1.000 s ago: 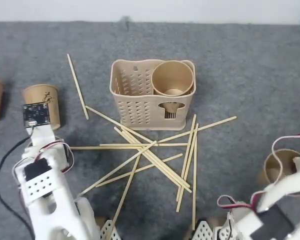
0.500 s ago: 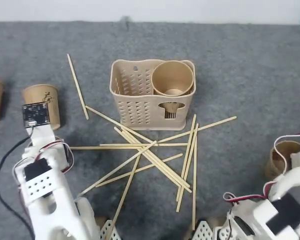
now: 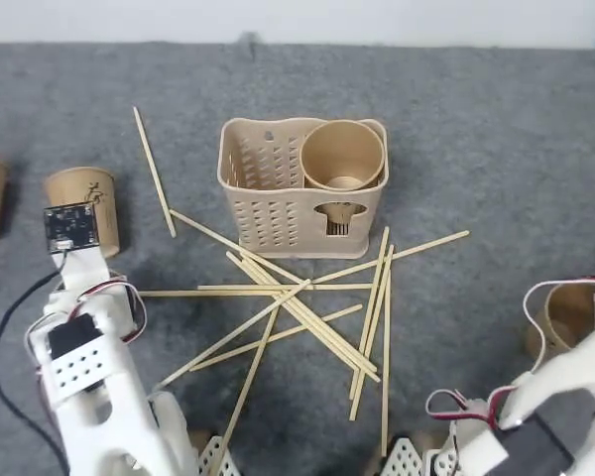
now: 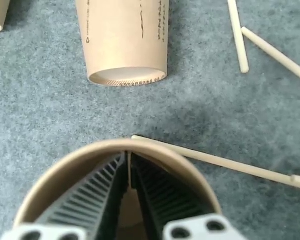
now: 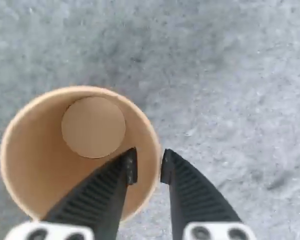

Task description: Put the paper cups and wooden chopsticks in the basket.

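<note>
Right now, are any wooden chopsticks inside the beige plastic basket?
No, the beige plastic basket holds just a brown paper cup; the wooden chopsticks lie on the grey carpet.

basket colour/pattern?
The basket is plain beige with slotted walls; it shows best in the high view.
</note>
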You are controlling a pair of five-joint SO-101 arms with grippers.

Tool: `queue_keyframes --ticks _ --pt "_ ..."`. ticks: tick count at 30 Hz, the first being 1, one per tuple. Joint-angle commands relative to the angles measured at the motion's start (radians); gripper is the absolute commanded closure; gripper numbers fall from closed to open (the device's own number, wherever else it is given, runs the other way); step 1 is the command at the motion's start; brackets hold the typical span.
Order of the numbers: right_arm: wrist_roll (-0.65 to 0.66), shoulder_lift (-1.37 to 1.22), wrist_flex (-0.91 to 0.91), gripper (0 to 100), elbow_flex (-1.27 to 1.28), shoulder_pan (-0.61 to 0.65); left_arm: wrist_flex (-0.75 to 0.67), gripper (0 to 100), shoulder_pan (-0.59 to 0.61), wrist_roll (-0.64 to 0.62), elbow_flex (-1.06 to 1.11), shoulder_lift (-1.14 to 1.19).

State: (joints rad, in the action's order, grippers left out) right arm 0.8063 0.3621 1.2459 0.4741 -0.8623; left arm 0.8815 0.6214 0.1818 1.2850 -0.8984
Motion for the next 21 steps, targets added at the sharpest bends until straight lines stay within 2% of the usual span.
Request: queue_keyframes --ticks 1,19,21 --pt "-0.008 0.073 0.030 91.2 -0.058 -0.016 -0.025 99 -0.006 -0.003 -0.007 0.000" --pt "-0.006 0.004 0.004 95.6 -0.037 -0.016 -0.023 99 -0.005 -0.003 -0.005 0.000" --pt "-0.006 0.007 0.004 99.5 -0.037 -0.016 -0.023 99 -0.005 -0.003 -0.005 0.000"
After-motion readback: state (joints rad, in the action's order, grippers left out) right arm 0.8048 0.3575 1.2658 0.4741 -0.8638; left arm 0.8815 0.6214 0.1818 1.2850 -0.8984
